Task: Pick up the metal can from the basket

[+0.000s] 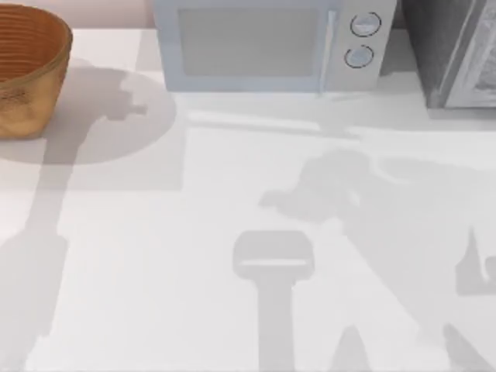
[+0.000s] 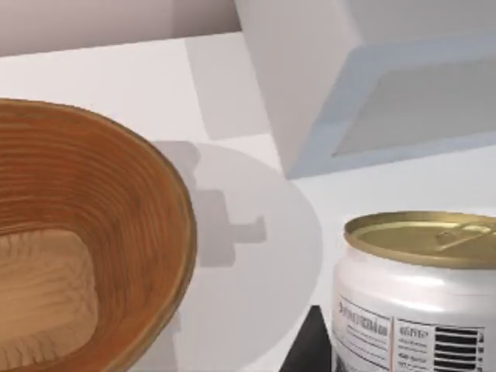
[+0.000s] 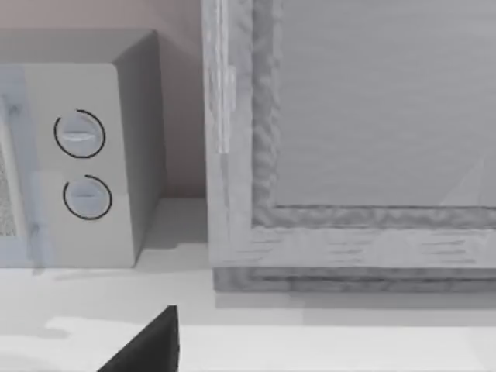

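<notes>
**Can out of basket, lift nearly done**

Short white-labelled metal can with gold-tan top (image 2: 422,291) sits close under left wrist cam, beside and outside round orange-brown woven wicker basket (image 2: 93,232), prob. held. Left gripper grip: can't tell. Next: steady hold, w/o tilting.

We see a bright, even scene, with soft grey shadows of the arms spreading across the white counter (image 1: 194,310) in the top view. A round shadow falls beside the basket (image 1: 27,70), toward the right, so light comes from the left and above. Up close, the metal can (image 2: 415,298) shows a dull sheen on its gold top, no harsh glare. The microwave (image 1: 271,43) looks slightly soft-edged.
</notes>
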Controlling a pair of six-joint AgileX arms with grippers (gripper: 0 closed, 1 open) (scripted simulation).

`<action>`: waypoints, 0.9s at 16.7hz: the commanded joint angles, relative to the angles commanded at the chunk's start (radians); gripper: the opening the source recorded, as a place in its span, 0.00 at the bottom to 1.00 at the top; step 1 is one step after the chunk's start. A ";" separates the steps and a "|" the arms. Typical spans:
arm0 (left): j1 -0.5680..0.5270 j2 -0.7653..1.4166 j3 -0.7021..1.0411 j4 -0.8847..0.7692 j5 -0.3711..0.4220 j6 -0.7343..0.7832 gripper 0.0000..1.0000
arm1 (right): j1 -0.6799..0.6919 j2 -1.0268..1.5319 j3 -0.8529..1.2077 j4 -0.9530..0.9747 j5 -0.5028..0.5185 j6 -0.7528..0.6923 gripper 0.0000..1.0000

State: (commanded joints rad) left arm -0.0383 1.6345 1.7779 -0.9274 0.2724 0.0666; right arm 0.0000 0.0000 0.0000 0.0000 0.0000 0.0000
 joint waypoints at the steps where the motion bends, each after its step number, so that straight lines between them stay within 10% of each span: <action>1: -0.007 -0.127 -0.148 0.063 -0.003 -0.010 0.00 | 0.000 0.000 0.000 0.000 0.000 0.000 1.00; 9: -0.010 -1.045 -1.191 0.558 -0.113 -0.065 0.00 | 0.000 0.000 0.000 0.000 0.000 0.000 1.00; 15: 0.023 -1.517 -1.662 0.843 -0.231 -0.069 0.00 | 0.000 0.000 0.000 0.000 0.000 0.000 1.00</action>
State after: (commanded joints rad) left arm -0.0154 0.1177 0.1161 -0.0842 0.0412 -0.0026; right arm 0.0000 0.0000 0.0000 0.0000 0.0000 0.0000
